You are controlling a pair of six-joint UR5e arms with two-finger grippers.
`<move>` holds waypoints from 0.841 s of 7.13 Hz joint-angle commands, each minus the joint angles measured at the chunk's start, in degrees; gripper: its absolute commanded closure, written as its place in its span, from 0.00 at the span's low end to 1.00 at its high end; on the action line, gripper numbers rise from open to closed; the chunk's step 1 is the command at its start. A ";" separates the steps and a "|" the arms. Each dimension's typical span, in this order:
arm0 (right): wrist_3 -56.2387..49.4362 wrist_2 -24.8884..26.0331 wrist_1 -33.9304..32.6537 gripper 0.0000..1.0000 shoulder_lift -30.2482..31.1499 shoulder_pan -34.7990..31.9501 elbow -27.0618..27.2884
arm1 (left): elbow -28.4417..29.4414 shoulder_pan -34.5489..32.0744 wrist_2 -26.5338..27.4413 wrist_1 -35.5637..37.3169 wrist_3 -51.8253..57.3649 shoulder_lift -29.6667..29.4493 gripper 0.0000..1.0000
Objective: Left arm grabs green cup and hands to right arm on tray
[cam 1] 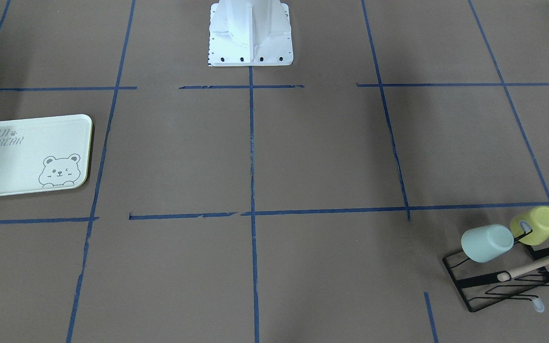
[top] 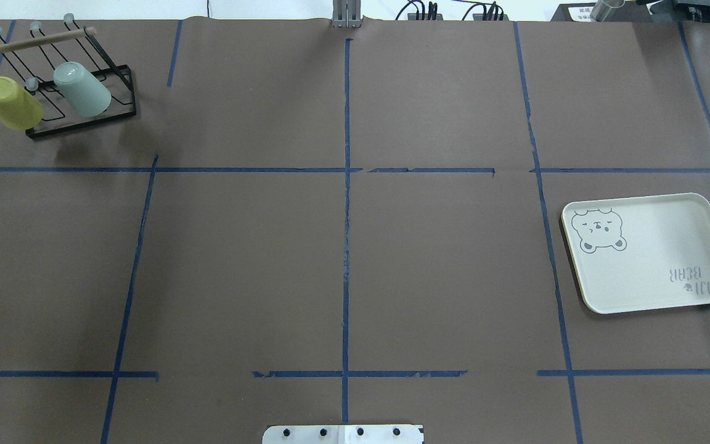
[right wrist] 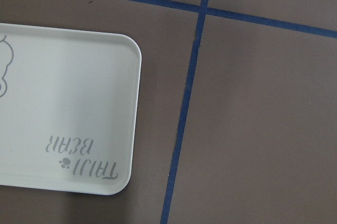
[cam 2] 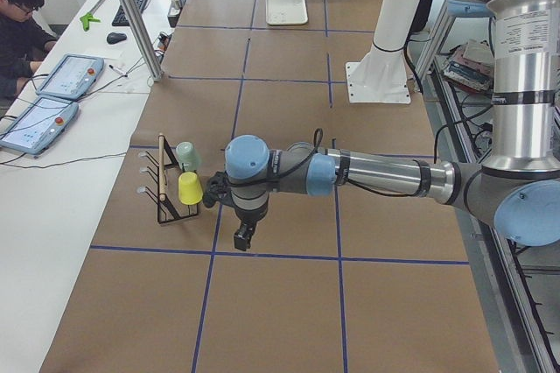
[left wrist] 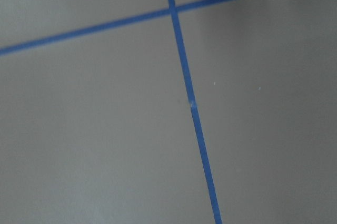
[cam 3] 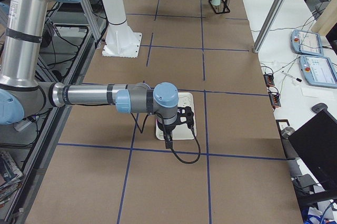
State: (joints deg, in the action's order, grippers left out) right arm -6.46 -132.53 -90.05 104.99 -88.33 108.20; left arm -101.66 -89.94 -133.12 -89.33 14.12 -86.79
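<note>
The green cup (cam 1: 486, 243) hangs tilted on a black wire rack (cam 1: 498, 286), beside a yellow cup (cam 1: 536, 225); it also shows in the overhead view (top: 82, 89) at the far left. The tray (top: 651, 259) lies flat and empty at the right; the right wrist view shows its corner (right wrist: 68, 108). My left gripper (cam 2: 242, 237) shows only in the exterior left view, pointing down above the table, a little to the robot side of the rack; I cannot tell whether it is open. My right gripper (cam 3: 167, 141) shows only in the exterior right view, above the tray's near edge; I cannot tell its state.
A wooden bar (top: 28, 42) runs across the rack's top. The robot's white base (cam 1: 250, 35) stands at the table's middle edge. Blue tape lines (top: 346, 216) grid the brown table. An operator (cam 2: 22, 14) sits with tablets (cam 2: 39, 119) on the side bench.
</note>
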 commanded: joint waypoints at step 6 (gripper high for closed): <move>0.30 -0.09 0.05 0.00 -0.31 0.00 -0.09 | -4.16 15.82 8.85 -22.89 -54.84 -11.37 0.00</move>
State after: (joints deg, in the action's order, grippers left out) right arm -6.15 -132.62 -90.00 104.68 -88.33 108.11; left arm -105.77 -78.65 -130.31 -107.99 -31.15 -96.18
